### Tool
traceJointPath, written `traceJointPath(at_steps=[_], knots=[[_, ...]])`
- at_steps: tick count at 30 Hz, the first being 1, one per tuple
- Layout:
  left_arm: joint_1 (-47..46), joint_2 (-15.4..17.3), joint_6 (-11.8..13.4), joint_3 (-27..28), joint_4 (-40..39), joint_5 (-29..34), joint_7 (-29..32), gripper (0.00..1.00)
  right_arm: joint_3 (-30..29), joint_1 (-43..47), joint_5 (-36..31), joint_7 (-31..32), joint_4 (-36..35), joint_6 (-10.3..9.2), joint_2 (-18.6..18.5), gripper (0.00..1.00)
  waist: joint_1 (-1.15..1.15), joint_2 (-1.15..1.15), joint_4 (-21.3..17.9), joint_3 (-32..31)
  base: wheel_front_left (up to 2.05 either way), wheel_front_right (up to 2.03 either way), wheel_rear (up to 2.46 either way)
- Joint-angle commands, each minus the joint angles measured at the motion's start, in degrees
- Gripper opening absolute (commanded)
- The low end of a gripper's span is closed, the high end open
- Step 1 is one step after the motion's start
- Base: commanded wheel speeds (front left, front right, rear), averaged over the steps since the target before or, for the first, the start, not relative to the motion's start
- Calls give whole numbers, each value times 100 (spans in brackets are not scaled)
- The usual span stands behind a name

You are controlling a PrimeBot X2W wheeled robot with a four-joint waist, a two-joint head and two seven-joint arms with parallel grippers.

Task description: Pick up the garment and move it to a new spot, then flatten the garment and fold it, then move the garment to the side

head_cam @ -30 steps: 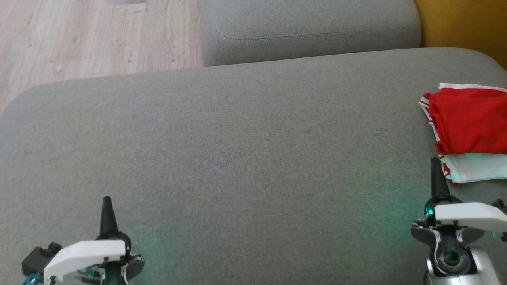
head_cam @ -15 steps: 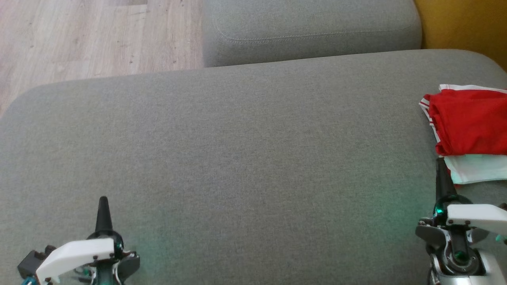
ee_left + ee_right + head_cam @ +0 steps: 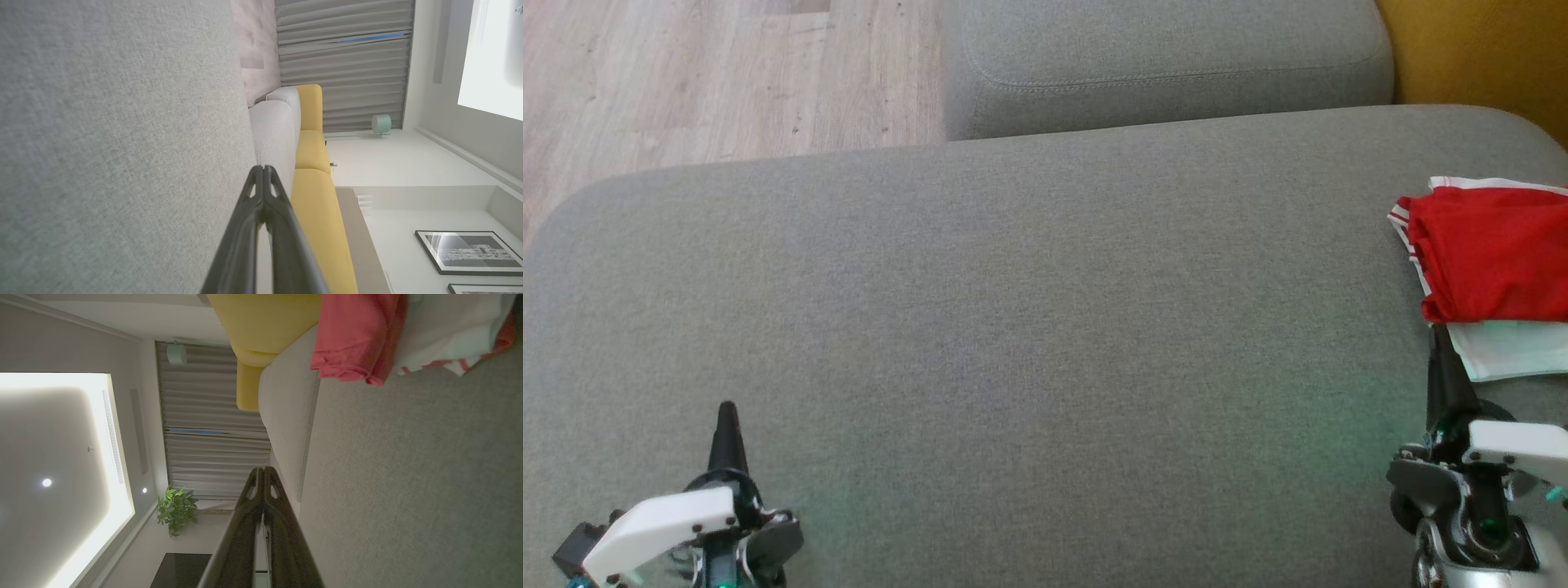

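The garment [image 3: 1490,261], red with white trim and a pale white part, lies folded at the right edge of the grey sofa seat [image 3: 1029,327]. It appears too in the right wrist view as a red and white bundle [image 3: 359,339] at the top. My right gripper [image 3: 1439,339] is shut and empty, its tips just below the garment's near edge. My left gripper [image 3: 726,411] is shut and empty at the lower left, far from the garment. In each wrist view the fingers meet at the tips: left gripper [image 3: 263,168], right gripper [image 3: 261,469].
A second grey cushion [image 3: 1168,57] sits beyond the seat. Wooden floor [image 3: 711,73] lies at the upper left. A yellow sofa part [image 3: 1478,49] stands at the upper right. A yellow sofa [image 3: 314,171] runs past the grey one.
The left gripper has shifted slightly left in the head view. The right gripper also shifted slightly right. The garment stays where it lay.
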Motion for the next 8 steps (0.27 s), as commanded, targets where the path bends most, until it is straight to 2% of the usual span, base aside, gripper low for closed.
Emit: traceJointPath(at_steps=[1,8], knots=[[-285,42,-64,212,-206,-122,76,0,69,-57,153,72,-255,-4,-21,0,0,0,2,-2,0,0,0],[-295,44,-85,285,-212,-491,189,0,16,-29,540,184,-318,-4,-21,0,0,0,10,-13,0,0,0]])
